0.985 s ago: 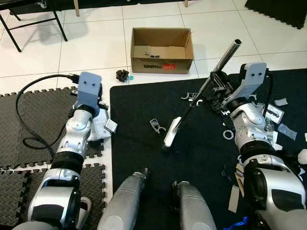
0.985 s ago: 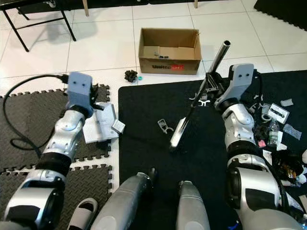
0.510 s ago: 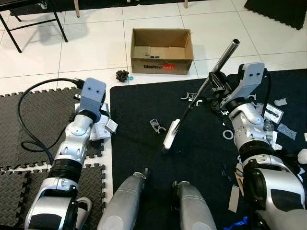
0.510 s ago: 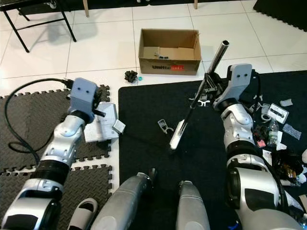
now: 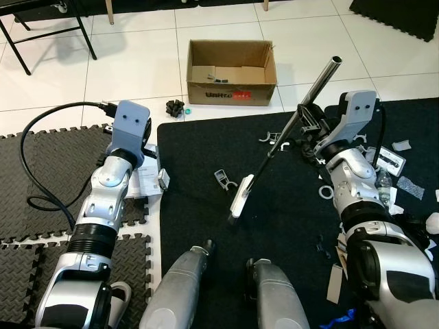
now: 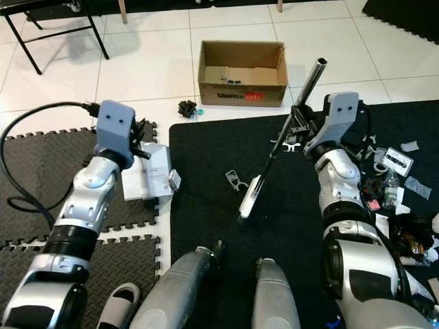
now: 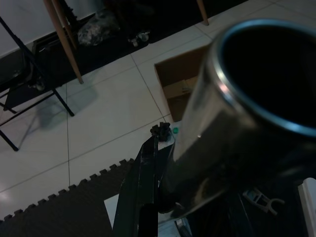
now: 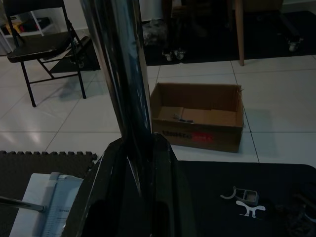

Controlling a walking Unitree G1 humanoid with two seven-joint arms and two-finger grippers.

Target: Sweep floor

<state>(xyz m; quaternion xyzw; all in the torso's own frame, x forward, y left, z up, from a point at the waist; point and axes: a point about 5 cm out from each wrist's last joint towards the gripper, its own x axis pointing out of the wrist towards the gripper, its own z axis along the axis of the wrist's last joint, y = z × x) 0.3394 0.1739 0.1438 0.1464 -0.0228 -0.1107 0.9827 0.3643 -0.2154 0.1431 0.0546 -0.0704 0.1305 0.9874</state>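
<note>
Right claw (image 5: 306, 127) clamped on broom pole (image 5: 302, 112), white head (image 5: 241, 195) on black mat (image 5: 206, 157), left claw (image 5: 147, 147) holding dustpan

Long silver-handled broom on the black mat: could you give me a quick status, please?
Right gripper shut on long silver-handled broom, white head on black mat. Left gripper holding long-handled dustpan. White plastic clip beside head.
</note>
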